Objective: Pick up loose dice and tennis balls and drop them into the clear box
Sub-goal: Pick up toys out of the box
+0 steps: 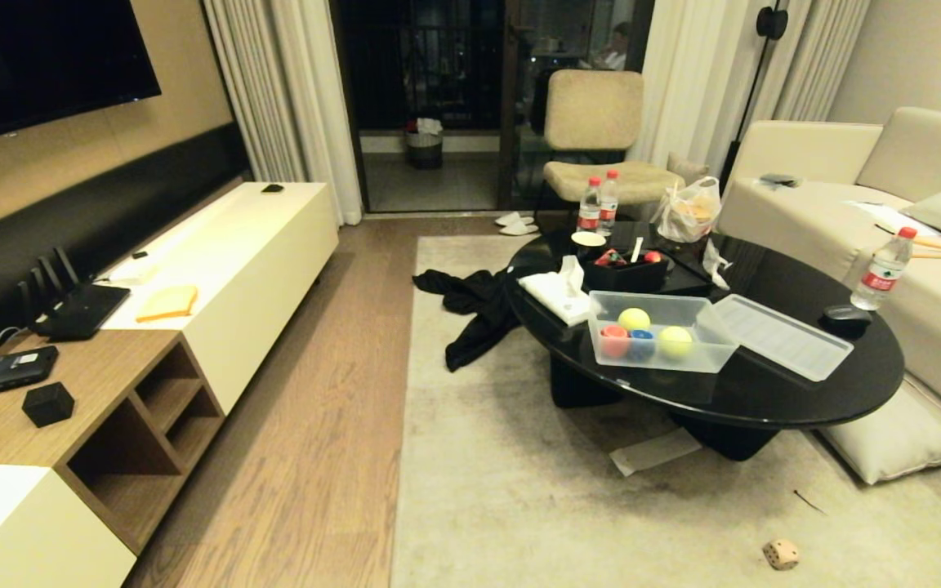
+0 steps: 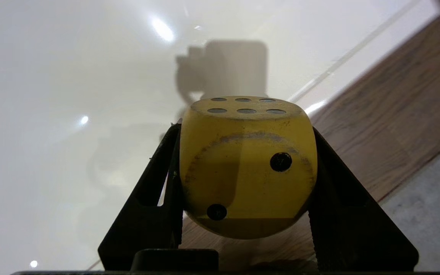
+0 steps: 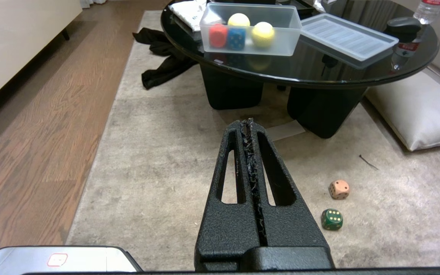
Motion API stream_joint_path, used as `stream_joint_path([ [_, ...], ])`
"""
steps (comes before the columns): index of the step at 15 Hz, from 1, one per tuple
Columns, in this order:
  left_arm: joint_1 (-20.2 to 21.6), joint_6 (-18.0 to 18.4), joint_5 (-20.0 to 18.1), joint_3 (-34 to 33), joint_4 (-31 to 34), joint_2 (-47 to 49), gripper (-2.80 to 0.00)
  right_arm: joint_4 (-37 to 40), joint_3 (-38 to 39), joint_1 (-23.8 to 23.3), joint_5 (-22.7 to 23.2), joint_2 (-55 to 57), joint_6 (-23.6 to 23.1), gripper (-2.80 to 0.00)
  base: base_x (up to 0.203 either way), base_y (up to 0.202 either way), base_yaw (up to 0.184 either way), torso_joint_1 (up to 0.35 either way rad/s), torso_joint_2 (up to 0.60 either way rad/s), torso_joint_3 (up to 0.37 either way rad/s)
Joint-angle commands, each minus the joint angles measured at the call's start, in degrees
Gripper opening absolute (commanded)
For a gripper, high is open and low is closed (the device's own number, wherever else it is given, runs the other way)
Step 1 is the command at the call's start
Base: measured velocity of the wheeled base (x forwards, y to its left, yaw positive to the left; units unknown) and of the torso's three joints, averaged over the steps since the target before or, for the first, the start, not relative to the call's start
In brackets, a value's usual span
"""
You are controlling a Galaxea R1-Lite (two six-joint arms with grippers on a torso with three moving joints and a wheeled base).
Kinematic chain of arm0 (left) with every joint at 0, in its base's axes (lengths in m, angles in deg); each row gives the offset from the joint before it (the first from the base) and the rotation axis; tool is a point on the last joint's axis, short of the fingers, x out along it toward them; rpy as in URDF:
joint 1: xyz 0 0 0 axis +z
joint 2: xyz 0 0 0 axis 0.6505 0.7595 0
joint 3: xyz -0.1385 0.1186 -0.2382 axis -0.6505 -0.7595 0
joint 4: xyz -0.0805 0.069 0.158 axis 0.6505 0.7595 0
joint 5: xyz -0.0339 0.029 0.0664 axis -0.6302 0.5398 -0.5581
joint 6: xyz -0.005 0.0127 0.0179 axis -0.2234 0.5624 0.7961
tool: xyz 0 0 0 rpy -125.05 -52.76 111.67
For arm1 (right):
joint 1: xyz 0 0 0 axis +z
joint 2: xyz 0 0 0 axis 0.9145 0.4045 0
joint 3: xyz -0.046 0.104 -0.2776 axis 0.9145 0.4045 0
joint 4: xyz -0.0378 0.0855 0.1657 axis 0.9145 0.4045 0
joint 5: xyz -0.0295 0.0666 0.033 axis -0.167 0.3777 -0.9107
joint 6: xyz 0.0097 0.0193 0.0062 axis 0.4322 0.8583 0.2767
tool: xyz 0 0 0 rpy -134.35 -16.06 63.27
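Note:
My left gripper (image 2: 245, 131) is shut on a yellow die (image 2: 247, 164) with dark pips, held between both black fingers over a glossy white surface beside wood flooring. Neither arm shows in the head view. My right gripper (image 3: 249, 123) hangs shut and empty above the rug. To its right, a cream die (image 3: 339, 189) and a dark green die (image 3: 332, 219) lie on the rug; the cream die (image 1: 780, 554) also shows in the head view. The clear box (image 1: 683, 365) on the black table holds two tennis balls (image 1: 634, 318) (image 1: 675, 341) plus a red die (image 1: 614, 338) and a blue die (image 1: 642, 340).
The box's ribbed lid (image 1: 781, 335) lies beside it on the round black table (image 1: 764, 400). A black garment (image 1: 474, 314) lies on the rug at the table's left. A white and wood cabinet (image 1: 234, 269) lines the left wall. A floor cushion (image 1: 899, 437) and a sofa stand on the right.

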Motion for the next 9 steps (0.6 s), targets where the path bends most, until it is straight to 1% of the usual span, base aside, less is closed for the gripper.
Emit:
stream_joint_path([
  [1,-5.23,-1.91,0.29,-0.53,0.27,-6.11,-2.8,-0.01,-0.03,-0.01,0.0,0.0,0.0,-2.8,0.0,0.0,0.0,0.0,0.0,0.0],
  [2,-7.77,-3.08,0.52,-0.55,1.14,-8.04,-2.8,-0.07,-0.01,0.04,-0.05,0.0,0.0,-2.8,0.0,0.0,0.0,0.0,0.0,0.0],
  [5,-17.44,-6.42,1.03,-0.35,5.64,-15.05,-2.8,-0.07,0.04,0.04,-0.04,0.07,0.0,-2.8,0.0,0.0,0.0,0.0,0.0,0.0],
  [9,-31.41,-10.63,4.04,0.57,7.58,-21.91,-2.8,-0.07,0.04,0.0,0.0,0.0,0.09,-2.8,0.0,0.0,0.0,0.0,0.0,0.0],
])
